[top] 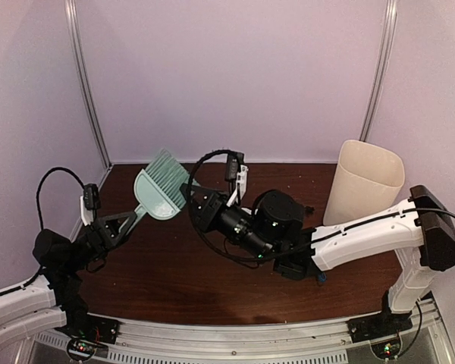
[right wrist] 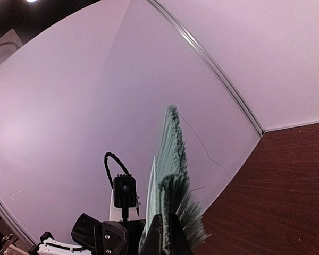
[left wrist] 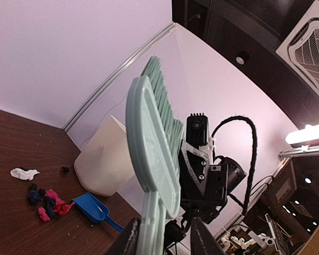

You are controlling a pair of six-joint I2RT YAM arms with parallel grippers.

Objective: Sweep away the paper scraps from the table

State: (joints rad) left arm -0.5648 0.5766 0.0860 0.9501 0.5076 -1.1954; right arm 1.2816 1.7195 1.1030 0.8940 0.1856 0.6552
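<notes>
A pale green hand brush point(top: 161, 189) hangs in the air between my two grippers. My left gripper point(left wrist: 165, 234) stands round its handle point(left wrist: 151, 228): one finger lies against the handle, and a gap shows at the other finger. My right gripper point(right wrist: 173, 236) is shut on the brush's bristles point(right wrist: 175, 196). The paper scraps, a pink and dark blue heap point(left wrist: 48, 204) and a white bit point(left wrist: 24, 172), lie on the table point(left wrist: 10, 223) in the left wrist view. In the top view my right arm hides them.
A blue dustpan point(left wrist: 90, 207) lies right beside the scraps, its mouth toward them. A tall beige bin point(top: 364, 182) stands at the back right, just behind the dustpan. My right arm point(top: 349, 235) stretches high across the table's middle.
</notes>
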